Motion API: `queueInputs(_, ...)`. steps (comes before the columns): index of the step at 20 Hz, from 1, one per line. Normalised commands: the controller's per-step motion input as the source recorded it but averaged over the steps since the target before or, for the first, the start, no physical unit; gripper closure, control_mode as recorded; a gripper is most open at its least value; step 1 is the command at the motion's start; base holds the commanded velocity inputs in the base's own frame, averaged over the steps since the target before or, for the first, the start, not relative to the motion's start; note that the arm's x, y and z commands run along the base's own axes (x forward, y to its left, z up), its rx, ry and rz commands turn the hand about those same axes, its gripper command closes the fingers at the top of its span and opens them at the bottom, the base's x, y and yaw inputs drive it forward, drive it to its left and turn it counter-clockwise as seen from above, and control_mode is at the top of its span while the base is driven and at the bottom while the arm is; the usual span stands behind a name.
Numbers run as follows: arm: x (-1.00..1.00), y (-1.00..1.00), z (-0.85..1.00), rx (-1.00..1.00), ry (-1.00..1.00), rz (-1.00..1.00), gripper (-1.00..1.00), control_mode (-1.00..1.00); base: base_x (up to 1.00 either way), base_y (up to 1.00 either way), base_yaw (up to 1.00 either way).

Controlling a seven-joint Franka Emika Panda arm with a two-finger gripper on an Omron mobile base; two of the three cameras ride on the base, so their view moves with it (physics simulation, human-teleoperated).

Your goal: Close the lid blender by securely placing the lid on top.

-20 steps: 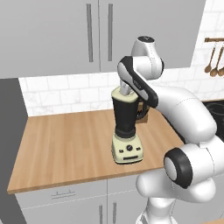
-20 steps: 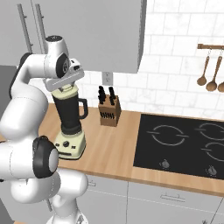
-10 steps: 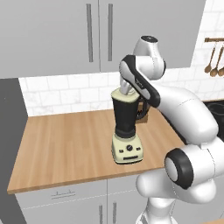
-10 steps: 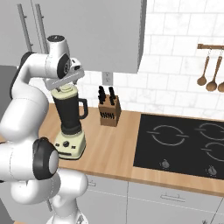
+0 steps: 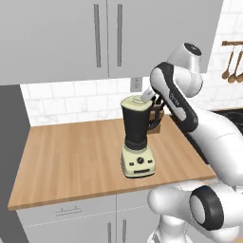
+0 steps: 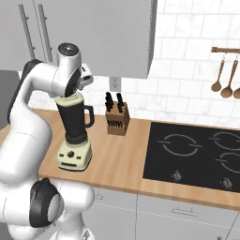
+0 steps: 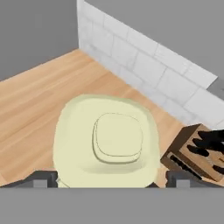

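Left base view: on the wooden counter (image 5: 71,161), the lid (image 5: 135,103) caps the blender (image 5: 137,137). Right base view: a knife block (image 6: 117,121) stands beside. Hand view: my fingertips (image 7: 43,179) spread wide (gripping nothing), flanking the lid.

The cream-yellow lid (image 7: 107,142) sits flat on the dark jar of the blender (image 5: 137,142), near the counter's front edge.

Matt cream lid (image 7: 107,141), dark glossy blender (image 5: 137,137), wooden counter (image 5: 71,161)
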Motion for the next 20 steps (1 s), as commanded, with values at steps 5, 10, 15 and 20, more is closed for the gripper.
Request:
queueInputs(5, -1.0, -0.47, 0.26, 0.23, -0.74, 0.0, -1.0, -1.0, 0.0, 0.0, 0.0)
queueInputs(10, -1.0, -0.55, 0.57, 0.17, -0.71, 0.01, -1.0, -1.0, 0.0, 0.0, 0.0)
queueInputs(15, -1.0, -0.58, 0.58, 0.07, -0.65, 0.02, -1.0, -1.0, 0.0, 0.0, 0.0)
queueInputs(20, -1.0, -0.5, 0.84, 0.26, -0.64, 0.0, -1.0, -1.0, 0.0, 0.0, 0.0)
